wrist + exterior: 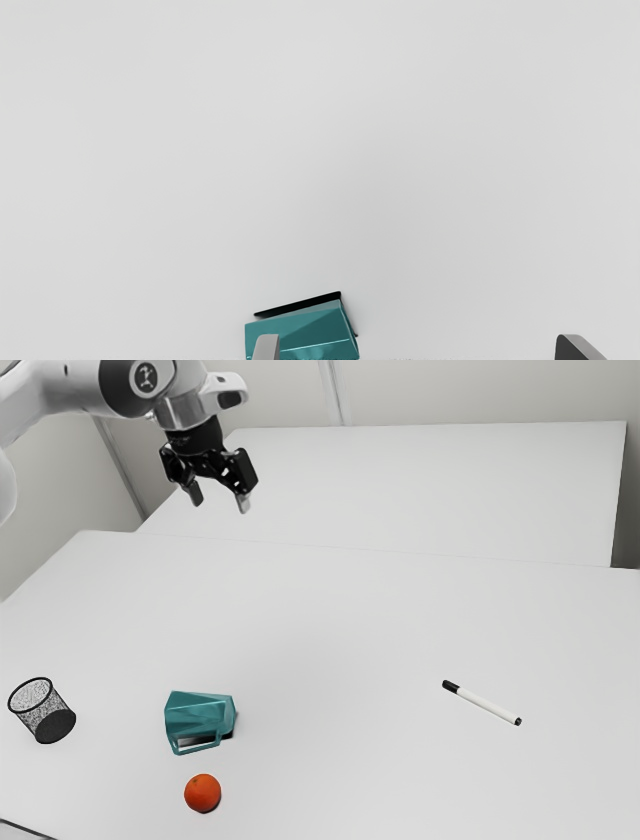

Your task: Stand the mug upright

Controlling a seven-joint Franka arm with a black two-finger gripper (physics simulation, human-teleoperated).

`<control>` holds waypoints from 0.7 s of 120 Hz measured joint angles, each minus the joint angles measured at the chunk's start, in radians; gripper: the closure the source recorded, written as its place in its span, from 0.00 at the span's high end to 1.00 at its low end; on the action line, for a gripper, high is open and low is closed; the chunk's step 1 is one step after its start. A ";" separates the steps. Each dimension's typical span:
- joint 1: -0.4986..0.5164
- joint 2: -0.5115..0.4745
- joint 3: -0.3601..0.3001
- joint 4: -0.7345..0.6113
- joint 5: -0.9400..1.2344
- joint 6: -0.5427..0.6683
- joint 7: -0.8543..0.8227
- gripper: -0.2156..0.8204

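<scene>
Gripper (219, 502) seen open, fingers spread wide, held well above tbl (330, 630). Mug (198, 712) laid on its side on tbl, handle twd orange (202, 793), which is placed nearby. In wrist view, mug is partly hidden by one finger (267, 347). Mesh cup (42, 710) located twd ext view's left of mug, marker (485, 704) well off twd ext view's right.

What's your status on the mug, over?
Gripper open, empty, raised high. Mug lying on its side. Orange near its handle, might crowd a grasp there.
</scene>
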 joint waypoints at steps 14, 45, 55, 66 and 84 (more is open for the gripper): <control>-0.014 -0.002 -0.007 0.002 0.003 -0.009 -0.011 0.79; -0.012 -0.008 -0.006 -0.008 0.002 -0.020 -0.028 0.79; 0.003 -0.028 -0.007 -0.046 -0.011 -0.030 -0.038 0.79; 0.022 -0.075 -0.005 -0.137 -0.058 -0.032 -0.047 0.79; 0.065 -0.239 0.003 -0.390 -0.161 0.021 -0.023 0.79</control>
